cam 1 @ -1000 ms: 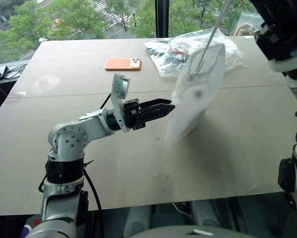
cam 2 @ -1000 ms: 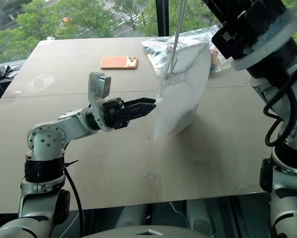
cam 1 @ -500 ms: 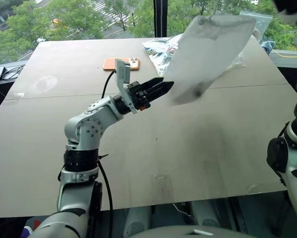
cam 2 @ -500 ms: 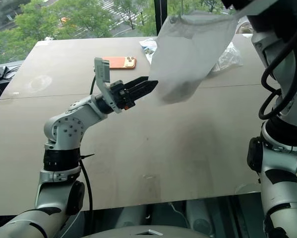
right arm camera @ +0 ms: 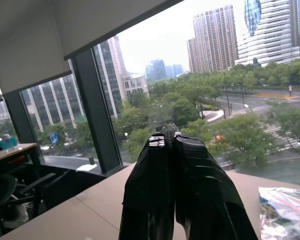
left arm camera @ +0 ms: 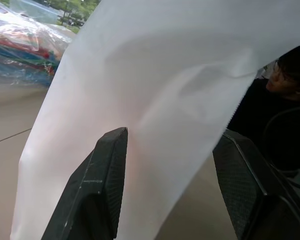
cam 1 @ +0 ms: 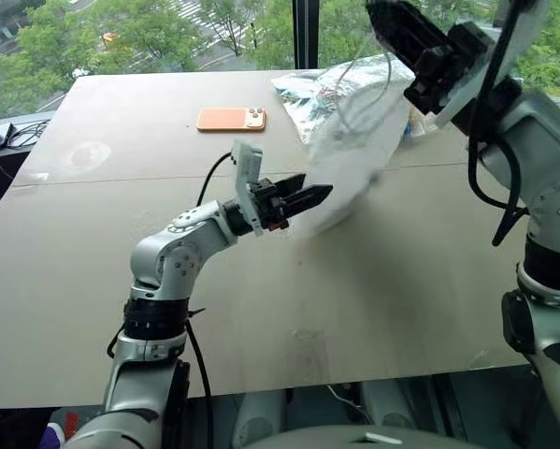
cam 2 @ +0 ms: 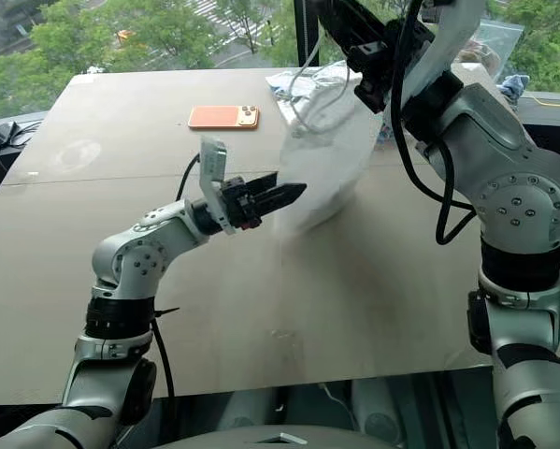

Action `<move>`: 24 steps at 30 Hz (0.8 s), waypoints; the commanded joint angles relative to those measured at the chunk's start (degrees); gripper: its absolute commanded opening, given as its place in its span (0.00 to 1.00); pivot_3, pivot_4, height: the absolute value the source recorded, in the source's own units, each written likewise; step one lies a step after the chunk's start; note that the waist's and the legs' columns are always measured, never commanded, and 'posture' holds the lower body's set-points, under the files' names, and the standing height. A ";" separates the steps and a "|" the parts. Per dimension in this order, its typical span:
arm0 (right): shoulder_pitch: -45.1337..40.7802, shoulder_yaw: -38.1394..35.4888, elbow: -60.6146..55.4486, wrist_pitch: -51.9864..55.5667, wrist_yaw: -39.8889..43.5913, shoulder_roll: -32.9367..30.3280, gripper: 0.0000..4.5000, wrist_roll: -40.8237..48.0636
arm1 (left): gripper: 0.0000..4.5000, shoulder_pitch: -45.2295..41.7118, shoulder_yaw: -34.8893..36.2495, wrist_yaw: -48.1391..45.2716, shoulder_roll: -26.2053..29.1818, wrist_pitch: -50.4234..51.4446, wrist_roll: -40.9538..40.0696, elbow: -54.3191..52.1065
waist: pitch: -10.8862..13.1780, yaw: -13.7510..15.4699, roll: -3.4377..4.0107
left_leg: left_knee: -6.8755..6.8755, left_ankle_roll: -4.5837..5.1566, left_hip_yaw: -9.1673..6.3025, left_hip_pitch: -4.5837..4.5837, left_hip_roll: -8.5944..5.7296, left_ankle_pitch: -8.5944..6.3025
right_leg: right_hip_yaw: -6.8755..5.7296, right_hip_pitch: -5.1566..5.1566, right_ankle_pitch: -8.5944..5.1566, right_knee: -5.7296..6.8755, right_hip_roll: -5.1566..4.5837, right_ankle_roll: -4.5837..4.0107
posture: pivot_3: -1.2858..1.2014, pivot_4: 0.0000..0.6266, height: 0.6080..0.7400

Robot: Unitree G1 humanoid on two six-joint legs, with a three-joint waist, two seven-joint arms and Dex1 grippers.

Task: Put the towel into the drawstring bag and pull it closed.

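In the head views, the thin translucent white fabric drawstring bag (cam 1: 359, 154) hangs above the middle of the wide tan wooden table (cam 1: 93, 271), its white cord (cam 2: 309, 89) looping up from the gathered mouth to the right gripper (cam 1: 382, 17), which is raised high at the far right with its two black fingers pressed together on that cord. The left gripper (cam 1: 309, 197) reaches in level from the left, fingers parted, with their tips at the bag's lower left edge; whether they touch the fabric is not clear from here. An orange rectangular phone (cam 1: 231, 119) lies flat on the far left part of the table, well apart from the bag, and a clear plastic bag of colourful items (cam 1: 328, 92) lies on the far side, just behind the hanging pouch. The towel cannot be made out through the fabric. In the left wrist view, the white pouch hangs straight ahead of the two black fingers (left arm camera: 97, 192), which stand wide apart with the fabric between them and nothing clamped; the clear bag of colourful items (left arm camera: 19, 47) lies on the table behind. In the right wrist view, the right fingers (right arm camera: 157, 185) are tightly shut, pointing toward a window with trees and tall buildings (right arm camera: 270, 37) beyond.
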 commanded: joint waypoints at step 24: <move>-10.28 -7.64 1.08 -1.52 2.96 1.90 0.00 9.59 | 0.58 -11.33 6.56 7.54 -1.38 -18.18 15.03 15.88 | 0.00 -0.06 0.00 | 0.03 0.01 0.01 -0.03 -0.01 0.00 | -0.02 0.02 0.01 -0.01 -0.01 0.01 | 0.52 0.24 1.00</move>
